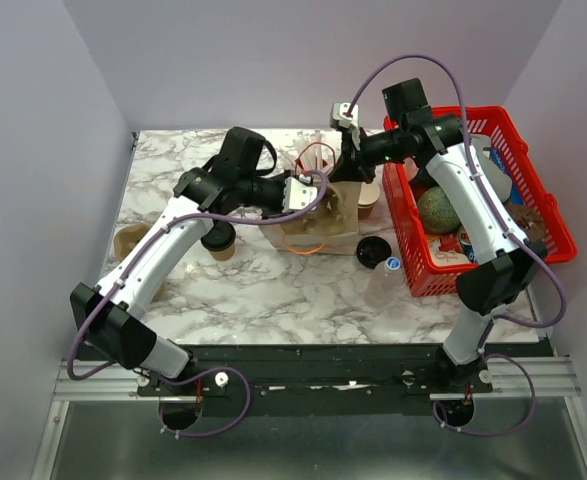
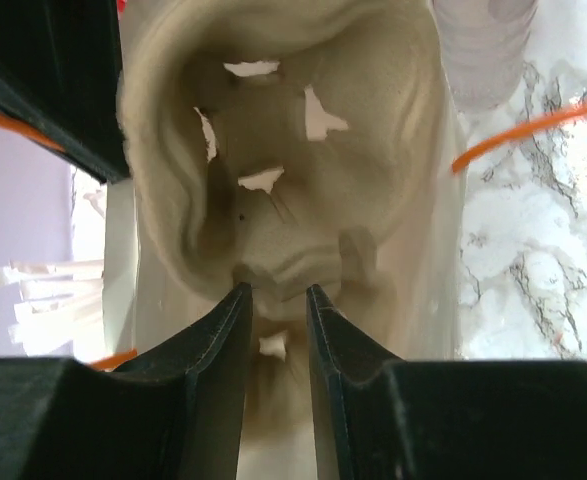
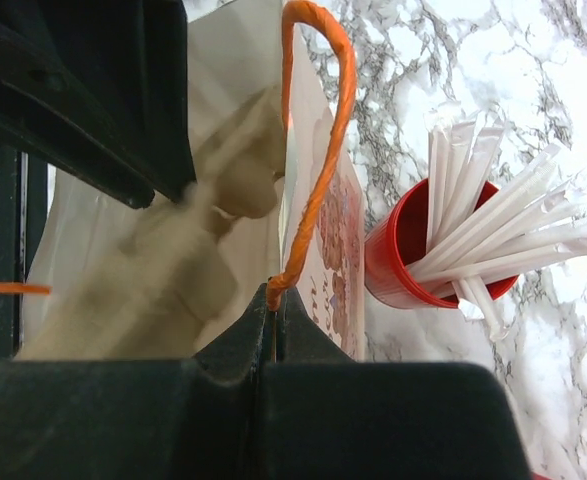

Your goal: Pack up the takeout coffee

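In the top external view, a paper bag (image 1: 318, 225) with orange handles is seen standing on the marble table (image 1: 273, 295), and both arms are bent in over it. The takeout coffee (image 1: 220, 245), a tan cup under a black lid, is set upright on the table to the left of the bag, clear of it and partly covered by the left forearm.

The left gripper (image 2: 275, 292) is lowered into the mouth of the bag. In the left wrist view its jaws are held a little apart, with a fold of a moulded pulp cup carrier (image 2: 273, 130) pinched between them; the carrier is seated inside the bag's white walls.

The right gripper (image 3: 276, 300) is positioned at the far side of the bag, and its jaws are pressed together on the foot of one orange handle (image 3: 318, 150), which is arched up above them.

A red cup (image 3: 403, 255) filled with wrapped straws (image 3: 503, 215) is placed just behind the bag. A loose black lid (image 1: 373, 250) is laid near the bag's right front corner, and a red basket (image 1: 443, 275) is set further right of the bag.
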### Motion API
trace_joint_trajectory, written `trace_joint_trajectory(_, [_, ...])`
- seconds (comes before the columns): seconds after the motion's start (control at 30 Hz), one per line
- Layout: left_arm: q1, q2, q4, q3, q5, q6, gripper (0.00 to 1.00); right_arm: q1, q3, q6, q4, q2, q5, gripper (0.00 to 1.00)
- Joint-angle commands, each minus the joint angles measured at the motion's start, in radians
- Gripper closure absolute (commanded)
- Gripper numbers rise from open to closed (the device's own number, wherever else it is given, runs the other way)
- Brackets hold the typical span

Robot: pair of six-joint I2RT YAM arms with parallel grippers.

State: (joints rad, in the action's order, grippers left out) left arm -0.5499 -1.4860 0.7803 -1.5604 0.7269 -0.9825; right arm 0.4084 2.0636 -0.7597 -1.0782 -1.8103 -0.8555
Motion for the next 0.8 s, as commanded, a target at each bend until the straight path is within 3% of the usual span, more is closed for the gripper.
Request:
trace_joint_trajectory(0.0, [-0.005, 0.063, -0.015, 0.040, -0.079, 0.005, 1.00, -0.003, -0.003, -0.020, -0.031, -0.009, -0.045, 0.99])
trace_joint_trajectory(0.17, [-0.033, 0.015, 0.017, -0.004, -0.184, 0.004, 1.00, -0.003, -0.002, -0.029, -0.037, -0.009, -0.051, 1.00])
trace_joint_trajectory(0.37, [-0.038, -0.066, 0.100, -0.102, -0.156, -0.007, 1.00, -0.003, -0.002, -0.021, -0.035, -0.012, -0.051, 0.99])
trace_joint_trajectory(0.53, [-0.036, -0.053, 0.135, -0.093, -0.130, -0.042, 1.00, -0.003, -0.040, 0.022, 0.000, 0.012, -0.042, 0.99])
trace_joint_trajectory(0.7, [-0.033, 0.039, 0.041, -0.035, -0.095, -0.007, 1.00, -0.002, -0.072, 0.026, 0.008, 0.028, -0.042, 1.00])
trace_joint_trajectory(0.77, [-0.028, 0.116, -0.113, 0.024, -0.092, 0.089, 0.91, 0.001, -0.079, 0.025, 0.004, 0.037, -0.043, 1.00])
